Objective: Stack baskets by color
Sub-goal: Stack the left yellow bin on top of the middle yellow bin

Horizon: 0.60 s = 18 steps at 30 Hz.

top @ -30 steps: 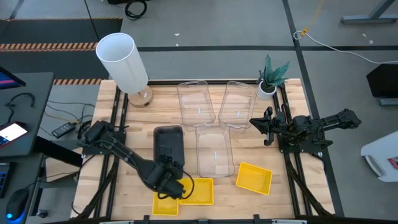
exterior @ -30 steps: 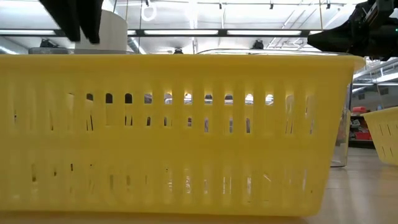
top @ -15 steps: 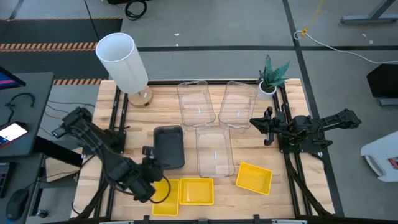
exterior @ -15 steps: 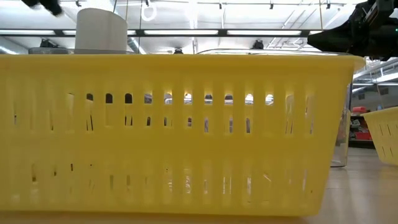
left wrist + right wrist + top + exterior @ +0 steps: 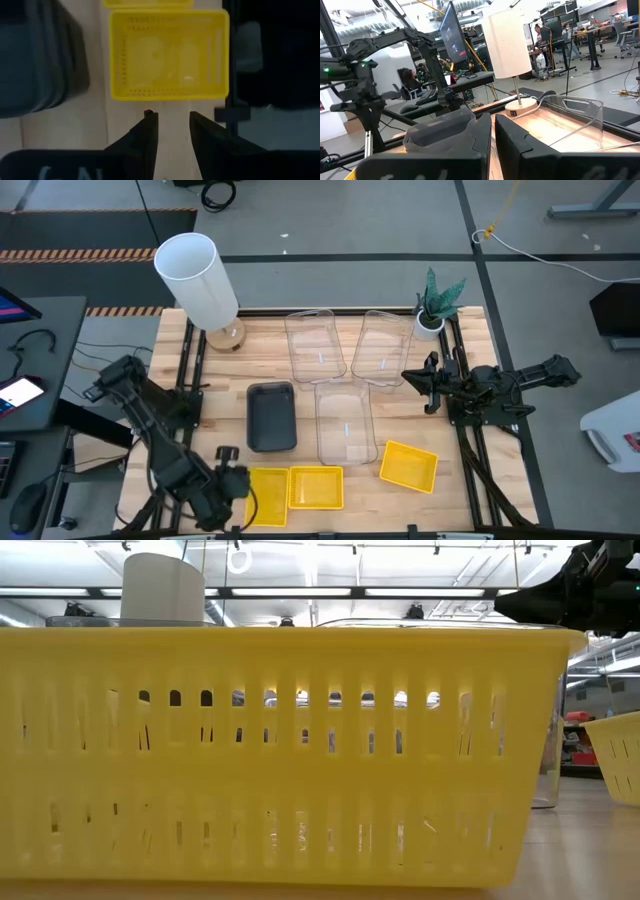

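I see my left gripper (image 5: 232, 480) hanging empty at the bench's (image 5: 400, 500) near-left edge, its two fingers a narrow gap apart. Just ahead of it lies a bright yellow squarish plastic basket (image 5: 169, 54); the dark smoky grey basket stack (image 5: 270, 417) sits beyond. My right gripper (image 5: 430, 383) waits pinched together, empty, beside the clear transparent baskets (image 5: 345, 423).

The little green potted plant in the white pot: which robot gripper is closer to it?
The right one. The right gripper sits just below the small green potted plant at the table's right edge, while the left gripper is far away, by the near left corner.
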Available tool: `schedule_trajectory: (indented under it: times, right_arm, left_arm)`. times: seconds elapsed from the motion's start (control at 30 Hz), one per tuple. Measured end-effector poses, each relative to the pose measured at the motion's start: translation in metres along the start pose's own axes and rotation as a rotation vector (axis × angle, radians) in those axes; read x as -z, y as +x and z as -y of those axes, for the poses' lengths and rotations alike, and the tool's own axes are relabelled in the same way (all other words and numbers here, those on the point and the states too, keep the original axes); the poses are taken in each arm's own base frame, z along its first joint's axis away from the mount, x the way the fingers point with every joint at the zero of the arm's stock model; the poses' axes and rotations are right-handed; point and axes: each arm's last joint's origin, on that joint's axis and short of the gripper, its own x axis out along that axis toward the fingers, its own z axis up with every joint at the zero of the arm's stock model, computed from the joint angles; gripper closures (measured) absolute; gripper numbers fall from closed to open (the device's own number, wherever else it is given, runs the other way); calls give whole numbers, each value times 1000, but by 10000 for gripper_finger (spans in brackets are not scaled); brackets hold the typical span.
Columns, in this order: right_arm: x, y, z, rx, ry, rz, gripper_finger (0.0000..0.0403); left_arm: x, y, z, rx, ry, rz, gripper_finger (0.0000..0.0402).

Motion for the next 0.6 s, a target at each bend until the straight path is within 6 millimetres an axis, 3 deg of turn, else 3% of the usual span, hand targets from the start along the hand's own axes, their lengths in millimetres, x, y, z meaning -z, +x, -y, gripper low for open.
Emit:
schedule_trajectory:
  times: [0.3, 0.6]
  right_arm:
    - [0, 0, 0, 0, 0, 0, 373]
    - [0, 0, 0, 0, 0, 0, 373]
  left_arm:
    - [7, 8, 2, -191, 509, 10, 285]
    - [15, 8, -10, -327, 850, -103, 285]
